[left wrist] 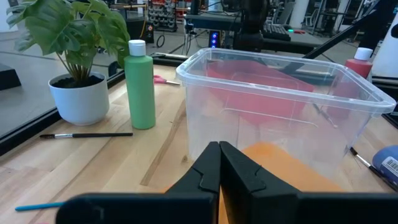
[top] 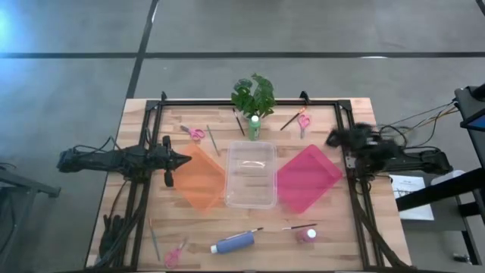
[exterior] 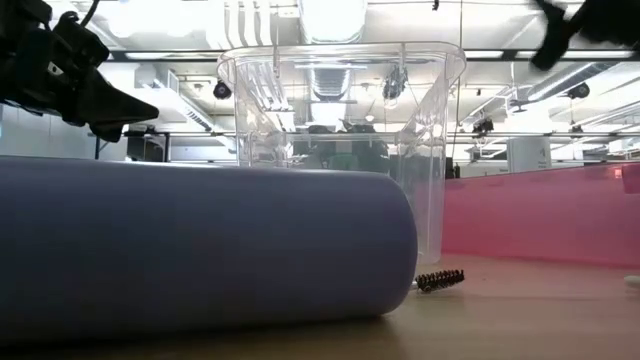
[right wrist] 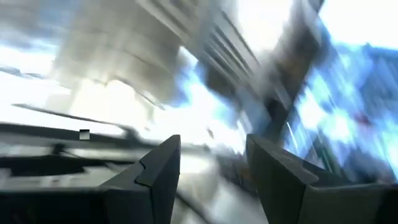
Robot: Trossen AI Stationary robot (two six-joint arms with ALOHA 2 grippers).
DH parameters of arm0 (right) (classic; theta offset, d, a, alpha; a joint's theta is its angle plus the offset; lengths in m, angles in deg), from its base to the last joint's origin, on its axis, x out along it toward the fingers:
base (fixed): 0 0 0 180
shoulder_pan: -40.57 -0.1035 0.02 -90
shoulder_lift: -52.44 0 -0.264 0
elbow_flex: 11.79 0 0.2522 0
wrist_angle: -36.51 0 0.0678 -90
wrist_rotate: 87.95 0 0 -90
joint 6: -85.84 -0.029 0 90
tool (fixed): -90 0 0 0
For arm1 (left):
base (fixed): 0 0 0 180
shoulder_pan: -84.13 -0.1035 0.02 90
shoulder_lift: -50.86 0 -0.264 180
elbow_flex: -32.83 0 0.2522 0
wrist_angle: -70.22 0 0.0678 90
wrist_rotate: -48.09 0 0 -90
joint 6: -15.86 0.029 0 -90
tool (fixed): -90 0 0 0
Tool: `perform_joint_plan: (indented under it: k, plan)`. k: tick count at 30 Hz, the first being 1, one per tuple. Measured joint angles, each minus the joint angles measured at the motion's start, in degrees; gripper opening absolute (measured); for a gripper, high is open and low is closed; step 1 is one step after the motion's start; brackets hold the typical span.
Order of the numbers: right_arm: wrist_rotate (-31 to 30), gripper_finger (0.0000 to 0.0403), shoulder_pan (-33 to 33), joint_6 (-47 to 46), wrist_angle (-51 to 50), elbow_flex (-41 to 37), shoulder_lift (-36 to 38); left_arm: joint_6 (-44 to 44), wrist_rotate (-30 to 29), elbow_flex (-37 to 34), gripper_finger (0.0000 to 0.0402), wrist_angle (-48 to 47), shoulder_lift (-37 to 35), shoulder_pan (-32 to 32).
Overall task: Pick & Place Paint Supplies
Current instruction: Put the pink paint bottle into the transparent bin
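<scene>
On the left, the left tool [top: 184,159] hangs pinched shut and empty over the orange mat [top: 201,177], the nearest scissors [top: 195,133] lying just beyond it toward the plant [top: 253,93]. The clear bin [top: 251,174] sits mid-table, unfilled. The right tool [top: 333,139] (jaws apart, holding nothing) hovers near the far scissors [top: 303,120], so it is nearer those.

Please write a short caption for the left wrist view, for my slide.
Shut left gripper over the orange mat, facing the empty clear bin, with green paint bottle and potted plant beside.
</scene>
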Motion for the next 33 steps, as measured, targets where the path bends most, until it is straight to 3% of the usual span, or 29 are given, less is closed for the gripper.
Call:
perform_joint_plan:
  k: [2, 4, 9, 15, 23, 33]
  plan:
    - [-1.0, 0.0178, -1.3, 11.3, 7.9, 2.8, -1.2, 0.0, 0.0, 0.0, 0.0010, 0.0, 0.0, 0.0]
    - [-0.7, 0.0178, -2.6, 18.6, 8.0, 7.5, -2.7, 1.8, -0.2, 0.0, 0.0010, 0.0, 0.0, 0.0]
    - [1.1, 0.0178, -5.6, 24.9, -13.0, 22.9, -10.1, 9.9, -1.2, -0.4, 0.0010, 3.3, 0.1, 0.0]
    - [1.1, 0.0178, -7.2, 25.3, -38.5, 41.7, -23.8, -9.7, -1.0, -0.2, 0.0010, 17.1, 0.1, 0.0]
    - [0.5, 0.0178, -7.2, 25.7, -54.7, 60.9, -36.5, -30.9, -0.5, -0.2, 0.0010, 35.6, 0.1, 0.0]
    - [0.4, 0.0178, -7.1, 31.9, -75.8, 80.5, -46.6, -30.1, -0.5, 1.3, 0.0010, 43.8, 0.7, 0.0]
